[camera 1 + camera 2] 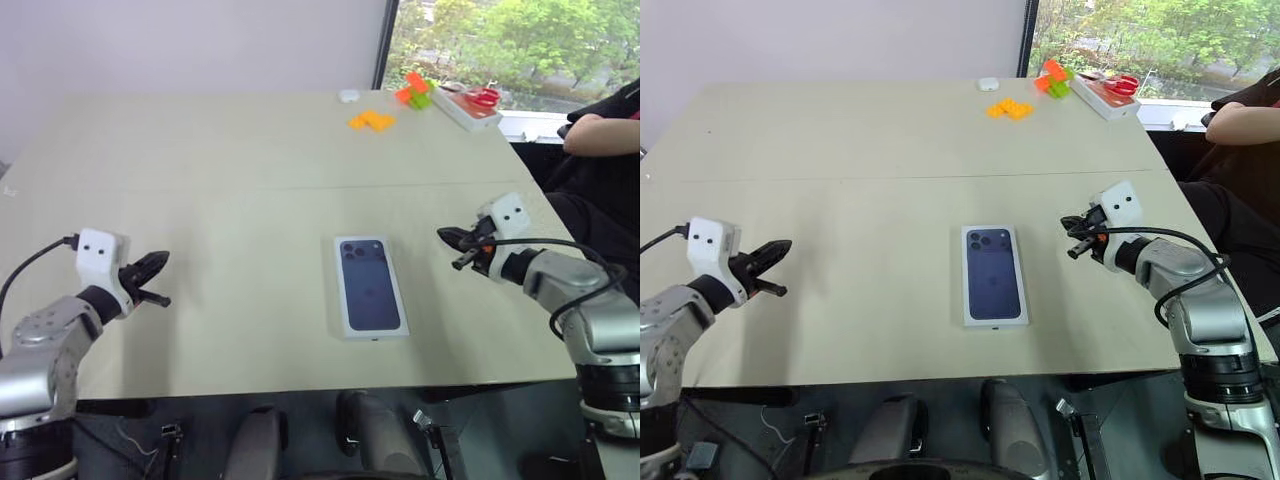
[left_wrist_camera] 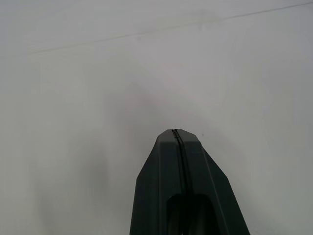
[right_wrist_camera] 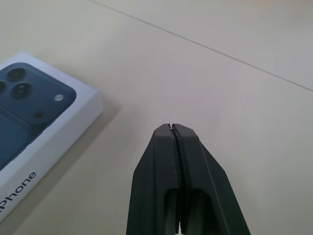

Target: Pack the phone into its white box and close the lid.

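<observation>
Fingers of the left gripper (image 1: pixel 160 262) and right gripper (image 1: pixel 446 235) are pressed together, empty, either side of the lid (image 1: pixel 370 286) seated on the surface (image 1: pixel 230 150).

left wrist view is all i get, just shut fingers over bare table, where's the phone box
Observer: The white box with the lid on, phone picture up, lies flat mid-table, between the two arms.
Operator: is either gripper touching it
Observer: No. The left gripper and the right gripper are both shut and hang well off to either side of it.
Operator: anything else on the table
Observer: Orange blocks and a white tray with red scissors sit at the far edge by the window.
</observation>
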Available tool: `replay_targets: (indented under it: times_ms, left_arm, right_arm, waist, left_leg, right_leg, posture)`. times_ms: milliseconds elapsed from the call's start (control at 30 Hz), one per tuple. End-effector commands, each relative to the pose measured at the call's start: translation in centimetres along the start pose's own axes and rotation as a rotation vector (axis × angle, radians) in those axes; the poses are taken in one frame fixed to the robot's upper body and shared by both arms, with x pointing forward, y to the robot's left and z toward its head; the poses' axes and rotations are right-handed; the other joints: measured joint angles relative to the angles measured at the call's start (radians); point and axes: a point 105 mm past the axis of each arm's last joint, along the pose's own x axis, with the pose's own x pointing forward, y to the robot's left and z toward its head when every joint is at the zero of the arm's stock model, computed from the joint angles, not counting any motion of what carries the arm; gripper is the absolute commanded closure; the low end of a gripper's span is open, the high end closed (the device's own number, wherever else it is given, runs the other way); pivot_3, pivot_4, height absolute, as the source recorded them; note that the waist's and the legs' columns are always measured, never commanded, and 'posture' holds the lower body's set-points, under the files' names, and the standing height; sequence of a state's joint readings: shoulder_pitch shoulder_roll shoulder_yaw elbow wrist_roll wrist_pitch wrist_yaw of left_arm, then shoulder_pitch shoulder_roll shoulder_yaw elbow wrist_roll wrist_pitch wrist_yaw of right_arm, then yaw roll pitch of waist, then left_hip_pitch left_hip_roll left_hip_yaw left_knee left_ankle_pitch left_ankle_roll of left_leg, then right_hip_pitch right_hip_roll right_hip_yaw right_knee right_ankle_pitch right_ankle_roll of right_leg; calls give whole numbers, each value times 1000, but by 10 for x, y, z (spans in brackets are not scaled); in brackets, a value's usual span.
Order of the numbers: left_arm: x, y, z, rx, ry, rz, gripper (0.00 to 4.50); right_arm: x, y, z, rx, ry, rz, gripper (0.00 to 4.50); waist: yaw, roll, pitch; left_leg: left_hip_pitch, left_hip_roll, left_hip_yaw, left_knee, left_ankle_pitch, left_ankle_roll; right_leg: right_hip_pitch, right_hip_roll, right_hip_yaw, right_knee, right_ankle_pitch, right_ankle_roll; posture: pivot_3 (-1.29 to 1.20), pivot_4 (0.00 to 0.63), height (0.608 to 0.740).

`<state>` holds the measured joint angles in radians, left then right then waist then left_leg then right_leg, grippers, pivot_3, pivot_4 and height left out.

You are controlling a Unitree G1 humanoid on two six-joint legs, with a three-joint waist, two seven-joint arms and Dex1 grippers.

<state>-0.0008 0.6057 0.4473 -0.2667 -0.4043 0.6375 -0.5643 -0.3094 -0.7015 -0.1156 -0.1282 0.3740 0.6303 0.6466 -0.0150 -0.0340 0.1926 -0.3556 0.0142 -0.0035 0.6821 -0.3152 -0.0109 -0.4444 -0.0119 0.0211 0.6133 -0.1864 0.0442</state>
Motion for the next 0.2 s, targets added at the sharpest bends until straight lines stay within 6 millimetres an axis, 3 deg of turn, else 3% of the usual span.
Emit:
replay_targets:
  times_ms: [33,200]
  left_arm:
    - [-11,3,15,45,-47,28,4500]
    - [-14,7,15,44,-41,50,4500]
  right_arm:
    - [1,2,12,-28,-46,26,4452]
    - [1,4,14,-27,-54,37,4452]
  waist:
    - [0,0,0]
    - [1,0,0]
  left_leg:
    - [0,0,0,0,0,0]
    - [0,0,0,0,0,0]
  right_leg:
    - [0,0,0,0,0,0]
    - [0,0,0,0,0,0]
  posture:
    - [0,150,732]
    - [0,150,732]
